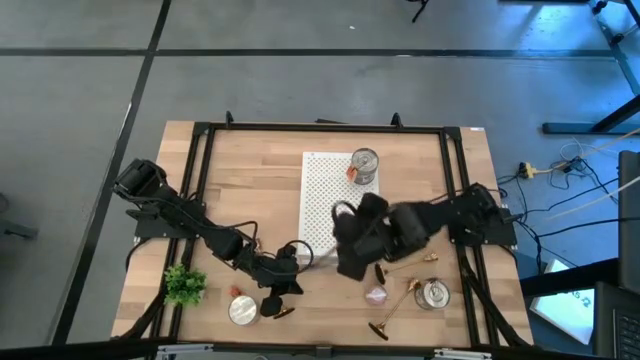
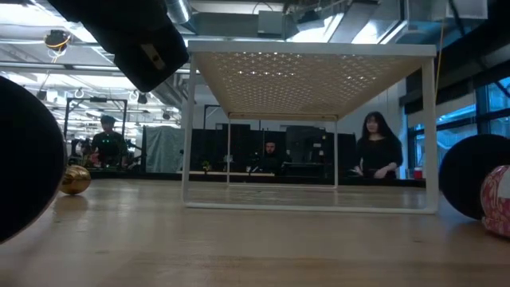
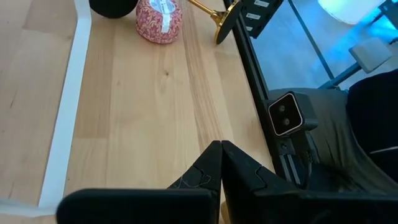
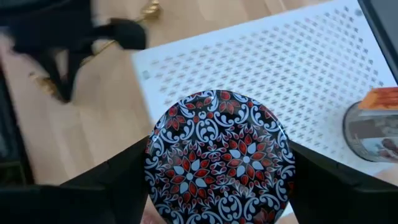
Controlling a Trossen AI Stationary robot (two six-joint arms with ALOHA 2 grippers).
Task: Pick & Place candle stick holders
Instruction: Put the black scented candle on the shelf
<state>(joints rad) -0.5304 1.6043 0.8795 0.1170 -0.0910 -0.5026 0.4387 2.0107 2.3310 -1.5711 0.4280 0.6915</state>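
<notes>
Wooden table (image 1: 260,180), white perforated shelf (image 1: 325,200). Right gripper (image 4: 217,168): fingers spread around patterned round tin (image 4: 219,155), gripping it. Left gripper (image 3: 219,163): shut, empty, waiting. Candle stick holders (image 1: 385,325): lying untouched.

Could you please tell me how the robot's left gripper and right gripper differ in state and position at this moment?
The left gripper is shut and empty, while the right gripper stands wide, shut on a round patterned tin. The left gripper hangs over bare wood by the table's front edge; the right gripper is at the edge of the white perforated shelf, near mid-table. Both have dark fingers.
</notes>
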